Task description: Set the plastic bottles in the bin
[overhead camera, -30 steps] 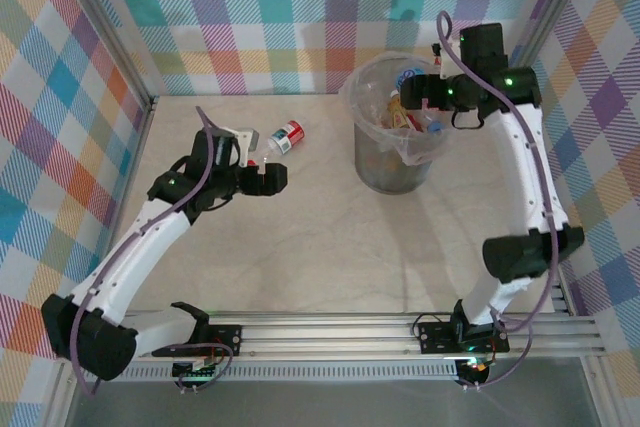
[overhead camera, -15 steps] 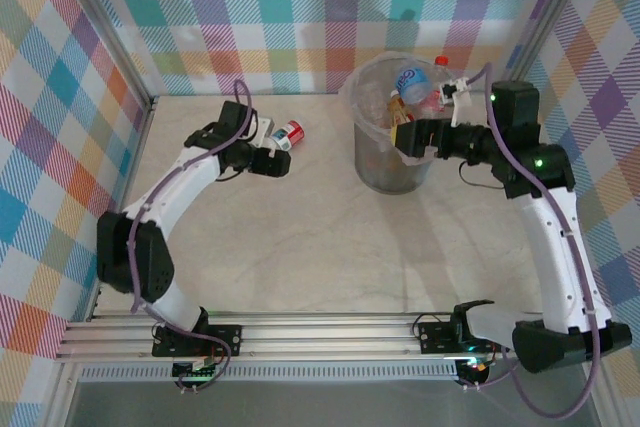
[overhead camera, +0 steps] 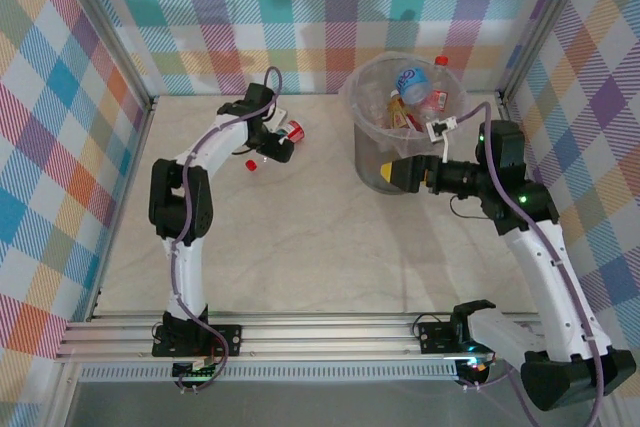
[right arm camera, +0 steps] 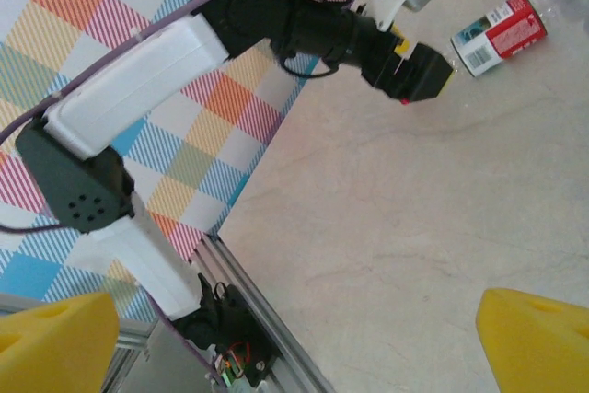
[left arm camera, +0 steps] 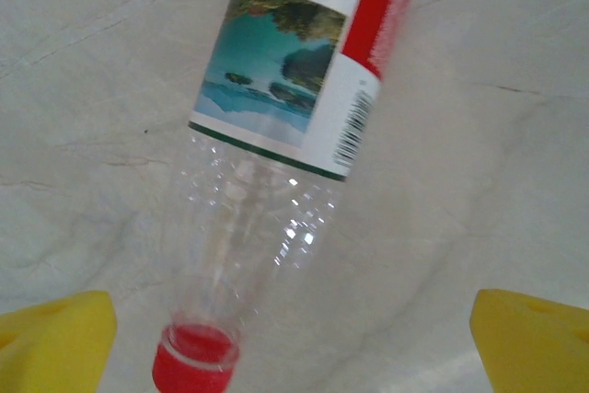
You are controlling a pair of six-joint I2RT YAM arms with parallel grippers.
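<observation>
A clear plastic bottle (left arm camera: 276, 135) with a red-and-white label and a red cap lies on the pale table. Its neck end lies below the yellow fingertips (left arm camera: 55, 342) of my left gripper (left arm camera: 294, 347), which stands open above it without touching. From above, that bottle (overhead camera: 291, 131) lies at the back left, with the left gripper (overhead camera: 268, 151) over its cap end. The grey bin (overhead camera: 375, 162), lined with a clear bag, holds several bottles (overhead camera: 410, 82). My right gripper (overhead camera: 398, 173) hangs open and empty in front of the bin. The right wrist view shows the bottle (right arm camera: 497, 34) and the left gripper (right arm camera: 419, 71).
Checked walls close in the table at the back and both sides. An aluminium rail (overhead camera: 330, 332) runs along the near edge. Open table top (overhead camera: 320, 237) spreads between the arms in front of the bin.
My left arm has stretched toward the back and brought its gripper over the lying bottle. My right arm has drawn back from above the bin to its front side.
</observation>
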